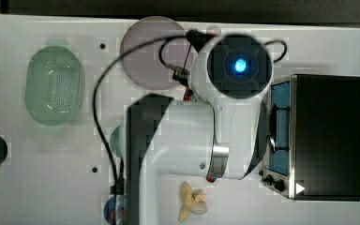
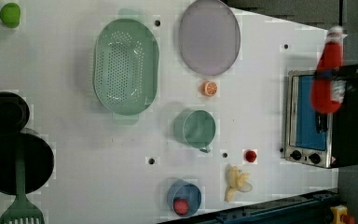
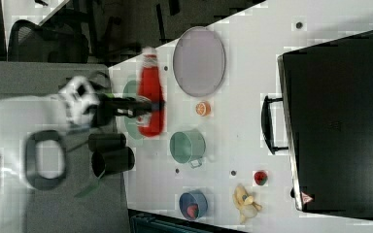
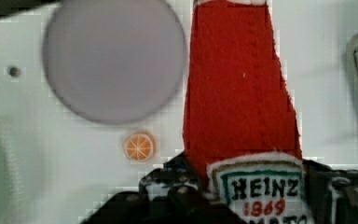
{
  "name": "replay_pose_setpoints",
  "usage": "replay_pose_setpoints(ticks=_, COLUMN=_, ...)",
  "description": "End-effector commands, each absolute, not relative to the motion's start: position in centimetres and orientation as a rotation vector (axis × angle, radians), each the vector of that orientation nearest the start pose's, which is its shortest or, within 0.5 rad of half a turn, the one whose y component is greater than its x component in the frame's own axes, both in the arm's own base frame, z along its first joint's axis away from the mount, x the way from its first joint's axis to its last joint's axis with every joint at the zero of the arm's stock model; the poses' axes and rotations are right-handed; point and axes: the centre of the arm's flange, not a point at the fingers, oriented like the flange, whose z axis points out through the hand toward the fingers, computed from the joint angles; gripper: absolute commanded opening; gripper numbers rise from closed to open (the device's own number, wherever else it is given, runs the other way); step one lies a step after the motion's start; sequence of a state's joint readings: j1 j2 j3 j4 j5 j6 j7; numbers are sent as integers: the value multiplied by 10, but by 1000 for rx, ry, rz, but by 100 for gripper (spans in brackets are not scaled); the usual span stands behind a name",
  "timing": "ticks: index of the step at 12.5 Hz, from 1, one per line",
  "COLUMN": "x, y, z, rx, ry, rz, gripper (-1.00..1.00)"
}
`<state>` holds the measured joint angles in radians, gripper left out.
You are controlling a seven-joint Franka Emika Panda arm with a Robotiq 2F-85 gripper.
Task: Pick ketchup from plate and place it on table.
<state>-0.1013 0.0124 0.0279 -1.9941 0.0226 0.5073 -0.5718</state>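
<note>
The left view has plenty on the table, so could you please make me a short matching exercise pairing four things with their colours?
Things:
1. ketchup bottle held in the gripper
2. plate
3. perforated basket
4. small bowl with a red piece in it

Colours:
A. blue
B. pale greyish mauve
C. red with a white cap
D. light green

Pairs: 1-C, 2-B, 3-D, 4-A
</note>
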Motion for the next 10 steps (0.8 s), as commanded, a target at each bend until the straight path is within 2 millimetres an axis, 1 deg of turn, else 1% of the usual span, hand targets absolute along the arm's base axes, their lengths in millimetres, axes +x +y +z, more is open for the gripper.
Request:
replay_pose_setpoints(ticks=1, x=533, y=-40, z=345, rx=-3072, ry=558, rz=97, gripper=17)
replay_pose_setpoints(ticks=4, x=512, y=-37, z=292, rx=-3072, ry=559, rz=40, gripper=17)
replay_pose_setpoints(ticks=6, x=500, y=-36, z=254, rx=-3074, ry=561, rz=116, gripper=17)
replay_pose_setpoints(ticks=8, x=500, y=-35, z=225, rx=-3074, ry=560, rz=134, gripper=17)
replay_pose_setpoints(ticks=9, x=500, y=-34, z=214, rx=-3074, ry=558, rz=125, gripper=17)
replay_pose_setpoints(ticks=10, x=502, y=-34, z=208, rx=-3073, ry=558, rz=102, gripper=17)
